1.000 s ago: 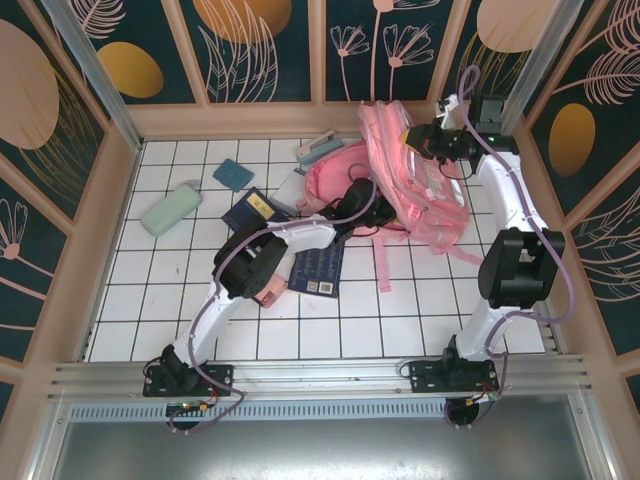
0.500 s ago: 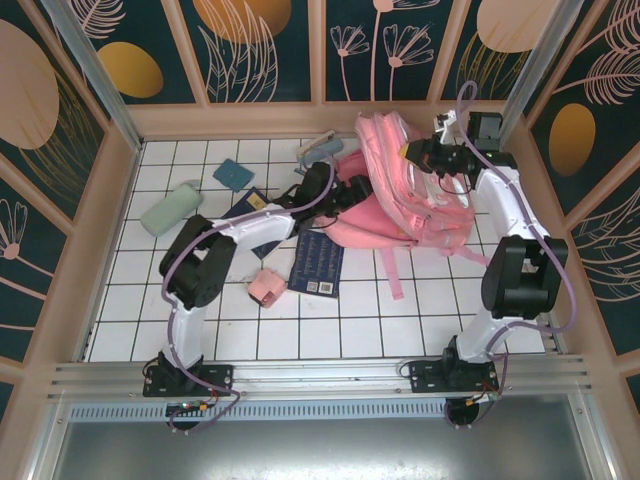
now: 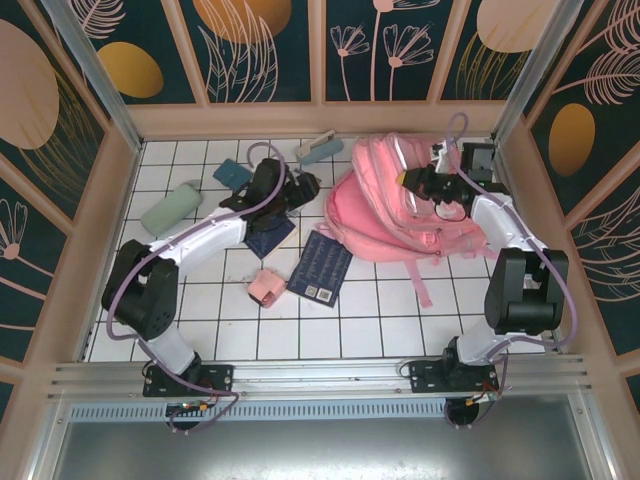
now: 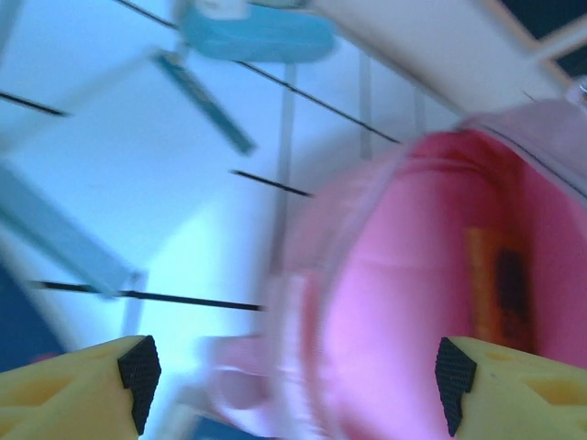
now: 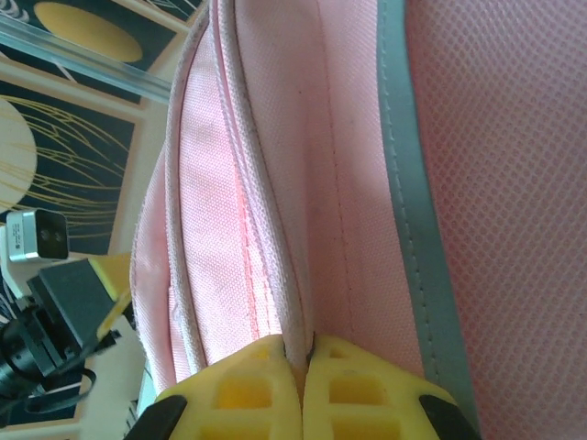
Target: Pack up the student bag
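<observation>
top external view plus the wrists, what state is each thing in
right fingers: shut on a seam of the student bag
left fingers: wide open, empty
student bag: lying on the table, held by one edge
navy book: closed, flat on the table
small pink box: resting on the table, untouched
green pencil case: lying flat, untouched

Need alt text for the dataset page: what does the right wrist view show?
The right gripper, yellow-fingered, is shut on a seam of the pink student bag. A grey reflective strip runs along the fabric at right; patterned wall panels show top left.
</observation>
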You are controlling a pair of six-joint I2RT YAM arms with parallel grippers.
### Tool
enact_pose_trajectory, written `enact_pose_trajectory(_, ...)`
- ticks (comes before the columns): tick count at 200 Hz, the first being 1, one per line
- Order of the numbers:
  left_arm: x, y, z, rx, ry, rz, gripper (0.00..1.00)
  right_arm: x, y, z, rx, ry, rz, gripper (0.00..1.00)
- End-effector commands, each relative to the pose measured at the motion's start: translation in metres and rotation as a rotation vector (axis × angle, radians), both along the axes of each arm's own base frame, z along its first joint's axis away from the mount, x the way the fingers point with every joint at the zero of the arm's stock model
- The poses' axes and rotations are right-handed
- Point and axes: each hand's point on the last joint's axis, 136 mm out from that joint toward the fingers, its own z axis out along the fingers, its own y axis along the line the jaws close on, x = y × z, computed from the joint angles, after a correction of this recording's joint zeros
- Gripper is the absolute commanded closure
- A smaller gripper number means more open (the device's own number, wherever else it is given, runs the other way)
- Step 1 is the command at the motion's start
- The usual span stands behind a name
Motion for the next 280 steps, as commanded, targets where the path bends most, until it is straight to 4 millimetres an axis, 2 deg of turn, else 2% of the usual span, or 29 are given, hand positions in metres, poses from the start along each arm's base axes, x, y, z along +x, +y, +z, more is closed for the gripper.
enact_pose_trajectory(1,-0.011,0.045,-0.021,0.101,0.058,0.075,0.21,-0.001,0.002,0.003,-0.058,-0.065,-0.017,0.89)
enact_pose_trajectory(31,-0.019,0.078,-0.037,0.13,0.1,0.13,0.23,0.003,0.011,0.008,-0.111,-0.087,-0.029,0.86)
enact_pose_trajectory(52,-0.025,0.095,-0.046,0.147,0.126,0.156,0.25,0.006,0.024,0.016,-0.172,-0.11,-0.039,0.67)
enact_pose_trajectory(63,-0.026,0.102,-0.046,0.149,0.127,0.172,0.27,0.006,0.037,0.02,-0.209,-0.13,-0.035,0.62)
enact_pose_trajectory(69,-0.033,0.108,-0.057,0.16,0.153,0.18,0.28,0.006,0.045,0.021,-0.227,-0.138,-0.035,0.59)
enact_pose_trajectory(81,-0.038,0.116,-0.064,0.165,0.171,0.194,0.29,0.005,0.058,0.021,-0.246,-0.147,-0.042,0.57)
enact_pose_trajectory(105,-0.048,0.13,-0.081,0.172,0.216,0.229,0.32,0.0,0.102,0.015,-0.253,-0.166,0.004,0.56)
enact_pose_trajectory(135,-0.06,0.14,-0.104,0.157,0.27,0.243,0.35,-0.008,0.167,-0.018,-0.274,-0.141,0.121,0.56)
enact_pose_trajectory(163,-0.067,0.139,-0.119,0.091,0.28,0.232,0.36,-0.009,0.219,-0.053,-0.331,-0.129,0.196,0.55)
enact_pose_trajectory(190,-0.069,0.135,-0.122,0.028,0.264,0.218,0.36,-0.005,0.255,-0.084,-0.386,-0.119,0.227,0.52)
enact_pose_trajectory(214,-0.071,0.132,-0.125,-0.013,0.252,0.211,0.36,0.003,0.272,-0.111,-0.42,-0.096,0.23,0.5)
enact_pose_trajectory(249,-0.071,0.128,-0.13,-0.047,0.251,0.2,0.36,0.014,0.285,-0.141,-0.453,-0.061,0.252,0.5)
enact_pose_trajectory(280,-0.071,0.124,-0.136,-0.057,0.26,0.189,0.36,0.005,0.29,-0.168,-0.477,-0.011,0.301,0.52)
